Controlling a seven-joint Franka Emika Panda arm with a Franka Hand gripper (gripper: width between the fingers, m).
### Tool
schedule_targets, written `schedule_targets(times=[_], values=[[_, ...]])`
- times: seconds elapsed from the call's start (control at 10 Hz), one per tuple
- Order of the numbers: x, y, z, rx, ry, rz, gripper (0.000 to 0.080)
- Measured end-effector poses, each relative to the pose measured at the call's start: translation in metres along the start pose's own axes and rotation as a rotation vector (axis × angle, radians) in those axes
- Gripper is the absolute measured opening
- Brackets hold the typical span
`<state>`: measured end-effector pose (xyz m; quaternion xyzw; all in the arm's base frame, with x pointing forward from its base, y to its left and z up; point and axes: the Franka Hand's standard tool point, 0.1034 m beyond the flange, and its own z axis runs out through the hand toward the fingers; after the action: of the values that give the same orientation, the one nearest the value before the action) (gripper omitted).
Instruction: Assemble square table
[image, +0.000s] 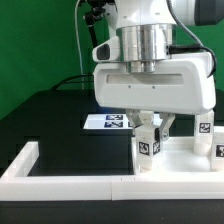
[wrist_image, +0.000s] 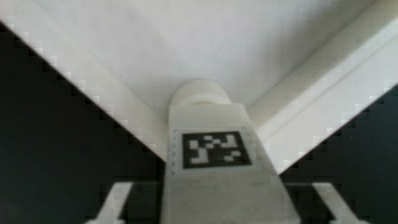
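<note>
A white block leg (image: 148, 138) with a black-and-white tag stands upright at the near corner of the white square panel (image: 185, 158). My gripper (image: 148, 126) is low over it, one finger on each side. In the wrist view the leg (wrist_image: 217, 150) fills the middle, between the fingers (wrist_image: 118, 200). The gripper (wrist_image: 221, 208) is closed on the leg. The panel's raised rim (wrist_image: 107, 60) runs in a V behind the leg. Two more tagged legs (image: 203, 130) stand at the exterior view's right.
The marker board (image: 106, 122) lies flat on the black table behind the gripper. The long white L-shaped border wall (image: 70, 178) runs along the front and up the exterior view's left. A green backdrop stands behind.
</note>
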<state>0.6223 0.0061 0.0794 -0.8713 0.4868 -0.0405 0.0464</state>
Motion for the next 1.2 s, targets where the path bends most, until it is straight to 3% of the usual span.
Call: schedule_targets(times=[0.3,0.5,0.6,0.7,0.8,0.9,1.2], values=[[-0.0053,-0.0027,0.0038,0.050,-0.083,0.591,0.0293],[-0.0078,-0.0064,0.0021,0.054,-0.098,0.744,0.0294],[-0.0074,-0.0056,0.0031,0.054,-0.096,0.709,0.0294],[-0.0081,-0.0046,0.0037,0.046,-0.087,0.609,0.0376],[-0.0110,-0.0044,0.0040,0.027,-0.077,0.413,0.0516],[-0.0110,-0.0054,0.0034,0.029,-0.073,0.257,0.0607],[-0.0105,-0.0043,0.0039,0.034,-0.071,0.040,0.0647]])
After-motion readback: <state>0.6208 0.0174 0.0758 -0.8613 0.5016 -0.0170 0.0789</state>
